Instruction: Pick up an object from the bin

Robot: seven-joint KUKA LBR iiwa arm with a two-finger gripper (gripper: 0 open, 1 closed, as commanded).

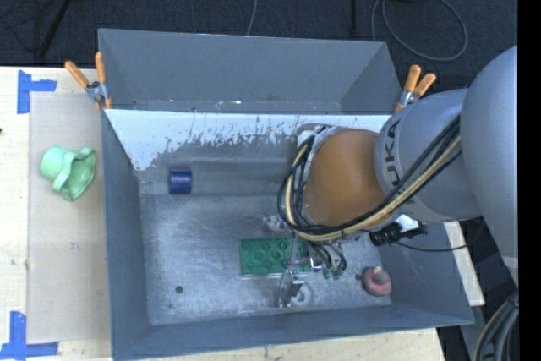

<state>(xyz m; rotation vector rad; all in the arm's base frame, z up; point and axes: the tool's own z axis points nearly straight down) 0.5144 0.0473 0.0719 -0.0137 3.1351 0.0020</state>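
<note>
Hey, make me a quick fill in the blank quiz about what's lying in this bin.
1. The flat studded brick beside the gripper is ____ in colour.
2. The small cylinder by the far wall of the bin is ____.
3. The reddish lump lies on the view's ____ of the gripper.
Missing words: green, blue, right.

Black capital letters point(390, 155) are standing on the light grey casing of the arm point(439, 127), on the rounded link just to the right of the orange cover point(342, 177). They are lying turned on their side, running along the curved edge of the casing, and only a "K" and an "A" are reading clearly. Dark and yellow cables point(423, 182) are crossing the casing just beside the letters and are covering the rest of the word. The lettering is hanging over the right half of the bin point(254, 80).
</note>
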